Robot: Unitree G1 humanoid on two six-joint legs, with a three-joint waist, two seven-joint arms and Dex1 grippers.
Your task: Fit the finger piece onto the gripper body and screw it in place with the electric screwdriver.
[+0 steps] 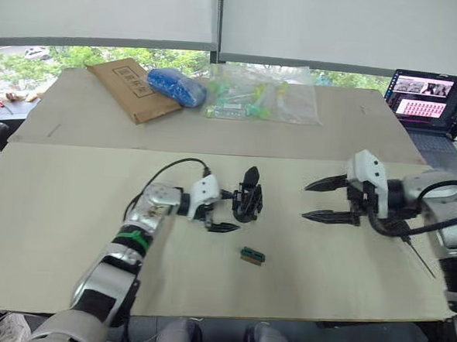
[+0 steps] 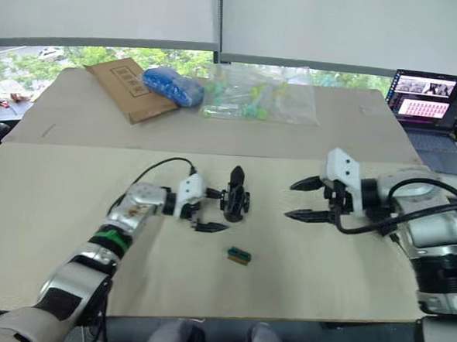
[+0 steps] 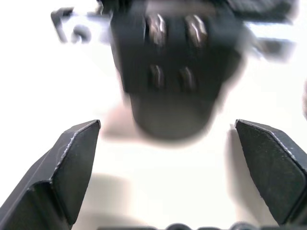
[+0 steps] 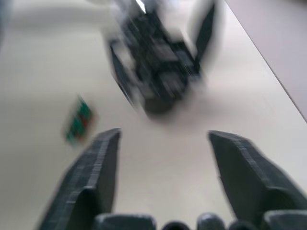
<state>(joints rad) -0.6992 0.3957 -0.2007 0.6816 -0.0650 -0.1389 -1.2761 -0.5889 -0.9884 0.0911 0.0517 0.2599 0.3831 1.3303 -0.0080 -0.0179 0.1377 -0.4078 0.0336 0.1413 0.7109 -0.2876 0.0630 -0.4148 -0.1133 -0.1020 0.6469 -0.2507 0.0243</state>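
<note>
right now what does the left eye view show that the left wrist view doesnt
The left eye view alone takes in the right gripper, open, the small green-topped block on the table, the laptop, the cardboard envelope, the blue bag and the clear plastic bag. The left wrist view alone gives a close look at four screw heads on the gripper body. Both share the gripper body and the open left gripper right at it.

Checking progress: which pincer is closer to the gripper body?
The left pincer: its open fingers flank the gripper body, while the right pincer stands apart, open.
</note>
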